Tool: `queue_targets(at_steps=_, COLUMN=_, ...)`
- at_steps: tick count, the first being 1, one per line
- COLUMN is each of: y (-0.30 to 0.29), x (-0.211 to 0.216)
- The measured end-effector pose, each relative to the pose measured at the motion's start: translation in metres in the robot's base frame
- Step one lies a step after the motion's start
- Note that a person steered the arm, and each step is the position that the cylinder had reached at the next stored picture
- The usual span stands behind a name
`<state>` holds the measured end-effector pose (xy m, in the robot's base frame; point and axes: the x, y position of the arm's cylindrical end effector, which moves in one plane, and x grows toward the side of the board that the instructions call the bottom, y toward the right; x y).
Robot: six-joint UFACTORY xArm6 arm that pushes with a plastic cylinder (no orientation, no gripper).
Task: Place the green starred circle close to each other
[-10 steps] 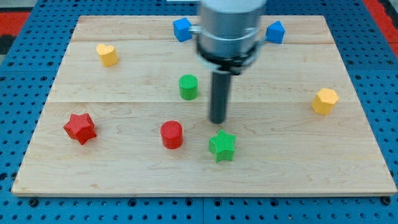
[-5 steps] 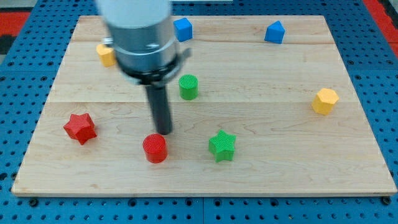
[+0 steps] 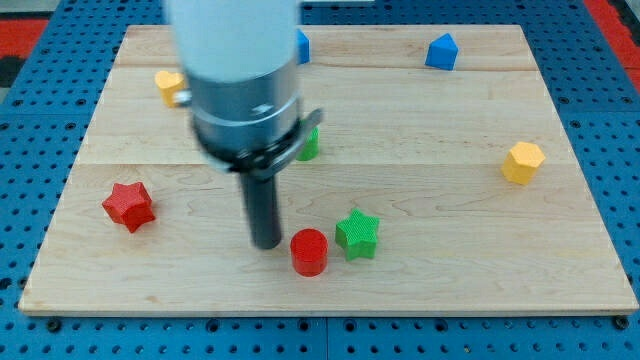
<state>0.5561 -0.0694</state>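
Observation:
The green star (image 3: 357,233) lies on the wooden board (image 3: 450,250) right of centre, toward the view's bottom. The green cylinder (image 3: 310,144) stands above and left of it, mostly hidden behind my arm. A red cylinder (image 3: 309,251) stands just left of the green star, nearly touching it. My tip (image 3: 265,243) is down on the board just left of the red cylinder, below the green cylinder.
A red star (image 3: 128,205) is at the view's left. A yellow block (image 3: 168,86) is at the top left, a yellow hexagon (image 3: 523,161) at the right. A blue block (image 3: 441,50) is at the top right; another blue block (image 3: 302,46) peeks from behind my arm.
My tip swept left, then moved toward the view's bottom. The red cylinder went down-left, then right, and now stands beside the green star. Both green blocks stayed put.

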Motion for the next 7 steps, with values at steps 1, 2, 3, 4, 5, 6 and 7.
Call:
queue_targets(at_steps=1, y=0.015, x=0.028)
queue_targets(at_steps=2, y=0.055, x=0.005)
queue_targets(at_steps=3, y=0.038, x=0.016)
queue_targets(at_steps=4, y=0.107, x=0.029)
queue_targets(at_steps=5, y=0.203, x=-0.025)
queue_targets(at_steps=6, y=0.3, x=-0.069)
queue_targets(at_steps=7, y=0.389, x=-0.101)
